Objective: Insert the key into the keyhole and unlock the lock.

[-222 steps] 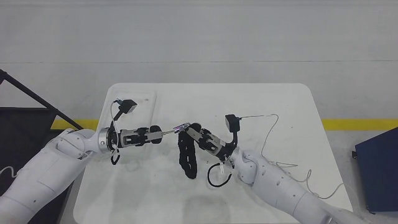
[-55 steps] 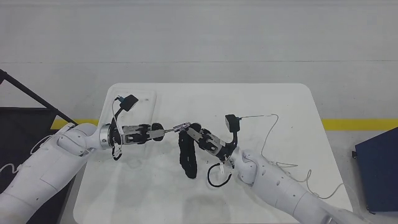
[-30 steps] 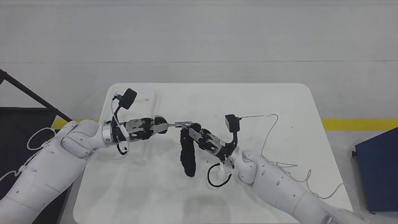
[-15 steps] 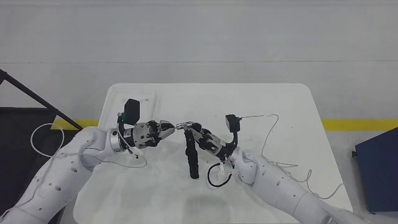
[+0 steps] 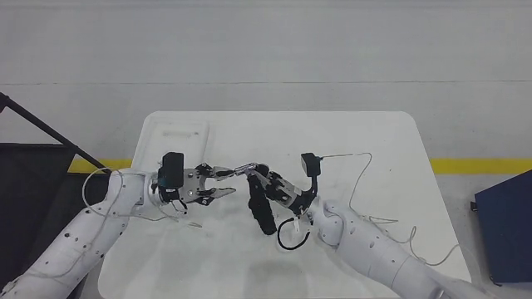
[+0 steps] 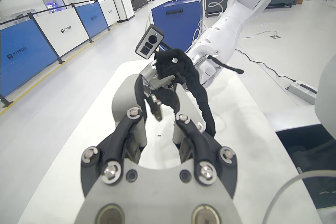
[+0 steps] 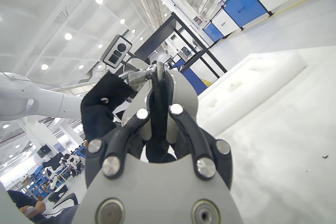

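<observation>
- The small silver metal key (image 6: 155, 109) seemed to be hanging out of the silver head of the black fabric-sleeved cable lock (image 5: 258, 203). The lock was held up over the middle of the white table (image 5: 366, 133), a bit toward its left edge.
- The right gripper (image 7: 159, 87) was clenched on the lock's sleeve just behind the head. My guess is it was bracing the lock so the key had something to turn against.
- The left gripper (image 6: 158, 116) sat right in front of the key, partly open and grasping nothing. The key was roughly between its fingers, apparently untouched.
- Half a second earlier that claw was pinched at the lock head, and now it had let go. Its wrist had also rolled around over the last couple of seconds, and the cable's loose tail had gone from a curl to a straighter hang. To me that looks like the turn was done, but I can't confirm the lock opened.
- A white foam tray (image 5: 179, 129) sat at the far left corner.
</observation>
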